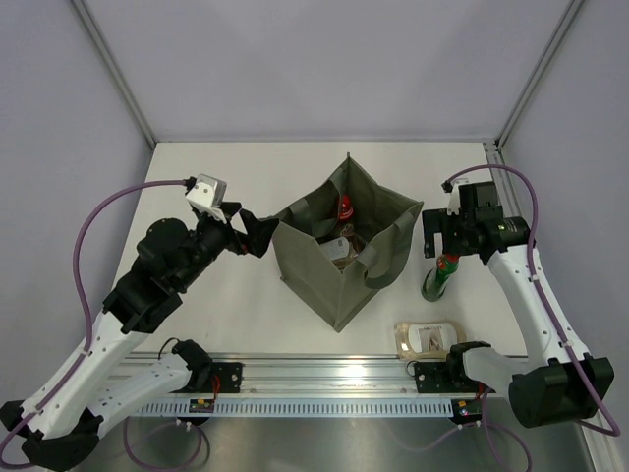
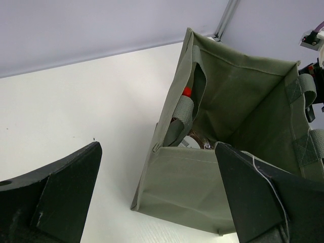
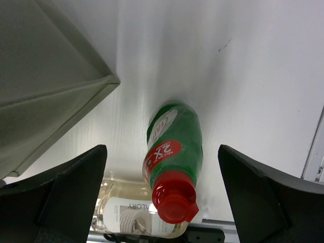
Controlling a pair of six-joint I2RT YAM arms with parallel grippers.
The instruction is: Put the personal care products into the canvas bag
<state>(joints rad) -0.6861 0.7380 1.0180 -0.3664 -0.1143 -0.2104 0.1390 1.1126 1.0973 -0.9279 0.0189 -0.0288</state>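
The right claw (image 3: 162, 148) hangs wide open right above the green bottle (image 3: 174, 136), one dark finger on each side of its red cap (image 3: 173, 202), touching nothing. The bottle appears to stand upright on the table (image 1: 226, 295), just to the right of the canvas bag (image 1: 314, 280), with the pouch (image 1: 429, 337) lying near it toward the front rail. The bag sits mid-table, mouth open, with a red bottle (image 1: 345, 208) inside. The left claw (image 1: 251, 231) is open too and empty, close by the bag's left rim. The step in hand looks like grasping the green bottle. It is best done by descending straight, keeping the bottle centred, closing just below the cap, then lifting clear of the bag's rim.
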